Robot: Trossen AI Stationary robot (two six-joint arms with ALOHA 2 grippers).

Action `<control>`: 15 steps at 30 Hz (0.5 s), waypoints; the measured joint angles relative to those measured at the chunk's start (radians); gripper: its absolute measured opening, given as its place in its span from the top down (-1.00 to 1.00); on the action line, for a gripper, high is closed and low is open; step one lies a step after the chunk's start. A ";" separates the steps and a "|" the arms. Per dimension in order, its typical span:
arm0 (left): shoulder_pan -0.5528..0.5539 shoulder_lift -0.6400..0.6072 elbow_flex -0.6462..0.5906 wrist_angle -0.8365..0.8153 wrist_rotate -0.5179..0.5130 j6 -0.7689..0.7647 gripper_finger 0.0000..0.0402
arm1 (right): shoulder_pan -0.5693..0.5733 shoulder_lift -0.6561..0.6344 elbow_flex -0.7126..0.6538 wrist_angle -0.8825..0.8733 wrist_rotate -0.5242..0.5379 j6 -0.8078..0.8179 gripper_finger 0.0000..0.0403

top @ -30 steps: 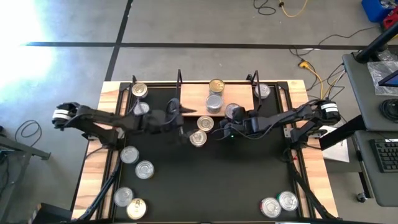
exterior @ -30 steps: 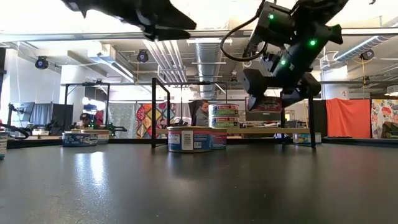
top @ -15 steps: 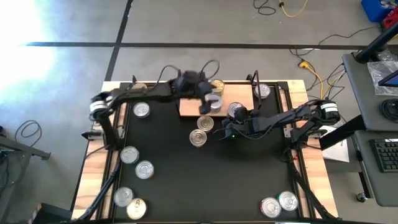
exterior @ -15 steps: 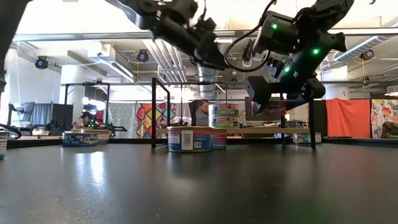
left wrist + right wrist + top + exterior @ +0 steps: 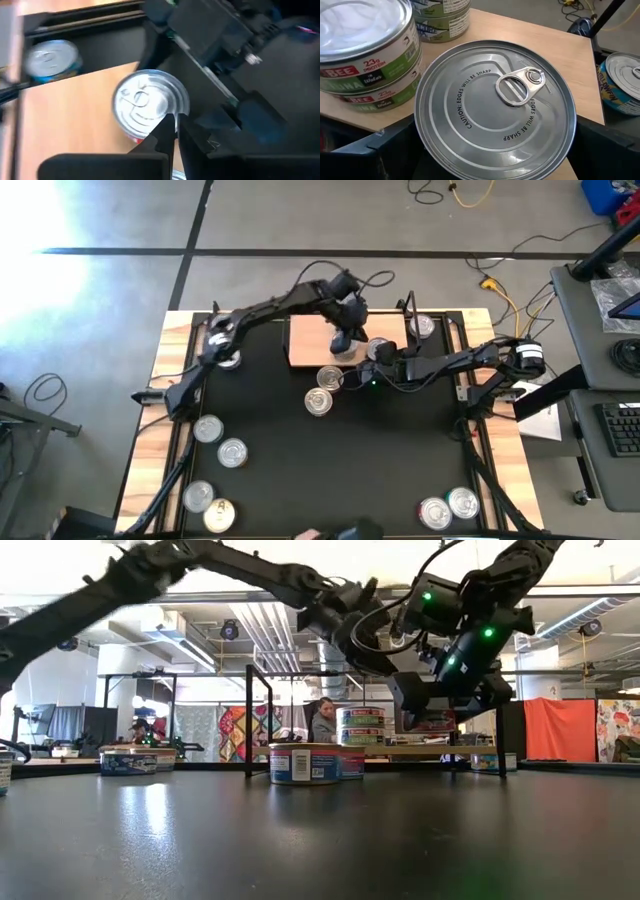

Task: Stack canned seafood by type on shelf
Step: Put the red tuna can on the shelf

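Note:
The shelf (image 5: 310, 340) is a light-wood board between black wire posts at the table's far middle. On it stands a stack of green-labelled tins (image 5: 365, 45), with another tin (image 5: 442, 20) behind. My right gripper (image 5: 378, 355) reaches in from the right and is shut on a silver-lidded tin (image 5: 495, 105) beside that stack. My left gripper (image 5: 175, 127) is shut and hovers over the stack's top tin (image 5: 150, 102); in the low view the left gripper (image 5: 375, 655) stands above the stack (image 5: 360, 725). My right gripper pinches the tin across its width, one finger (image 5: 380, 150) on each side of its round wall (image 5: 418, 131). The fingers come from the table's right, slanting down. The tin is lid up, held just above the shelf board (image 5: 400, 750).
Two tins (image 5: 330, 378) (image 5: 319, 401) stand on the black table in front of the shelf. Two tins lie left of the shelf and one (image 5: 422, 326) right of it. More tins sit at the near left (image 5: 208, 428) (image 5: 219, 515) and the near right (image 5: 434, 512).
My left arm has swung fast from the table's left side toward the far edge and right, and now its gripper hangs over the stack on the shelf. My right gripper has shifted slightly toward the shelf with its tin.

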 joint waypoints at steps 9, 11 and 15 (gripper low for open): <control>0.015 -0.022 -0.139 0.083 -0.062 0.070 1.00 | 0.000 0.009 -0.013 0.061 0.002 -0.023 -0.98; 0.013 -0.016 -0.137 0.099 -0.117 0.055 1.00 | 0.000 0.015 -0.013 0.102 0.001 -0.073 -0.98; 0.009 -0.014 -0.131 0.163 -0.117 0.031 1.00 | 0.000 0.033 -0.013 0.150 -0.003 -0.136 -0.98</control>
